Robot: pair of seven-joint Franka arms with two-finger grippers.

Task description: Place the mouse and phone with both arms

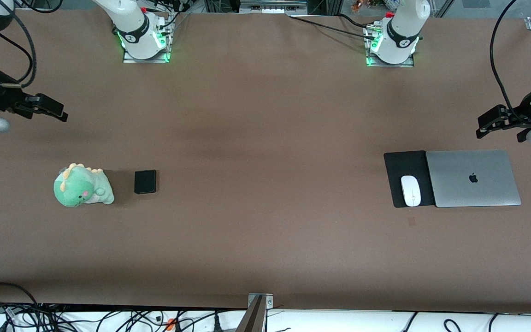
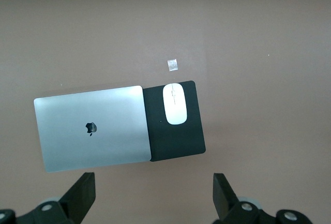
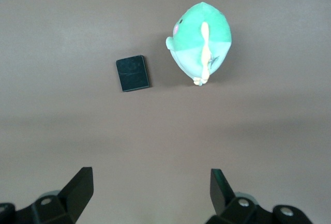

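The white mouse point(image 1: 411, 190) lies on a black mouse pad point(image 1: 406, 167) toward the left arm's end of the table; it also shows in the left wrist view point(image 2: 175, 103). The black phone point(image 1: 145, 181) lies flat on the table beside a green plush toy, and shows in the right wrist view point(image 3: 133, 73). My left gripper point(image 1: 487, 127) point(image 2: 154, 193) is open and empty, up in the air over bare table near the laptop. My right gripper point(image 1: 52, 110) point(image 3: 151, 190) is open and empty, up in the air over bare table at the right arm's end.
A closed silver laptop point(image 1: 473, 178) lies against the mouse pad, overlapping its edge. A green dinosaur plush toy point(image 1: 82, 186) sits beside the phone. A small pale tape mark point(image 1: 411, 221) is on the table nearer the front camera than the mouse pad.
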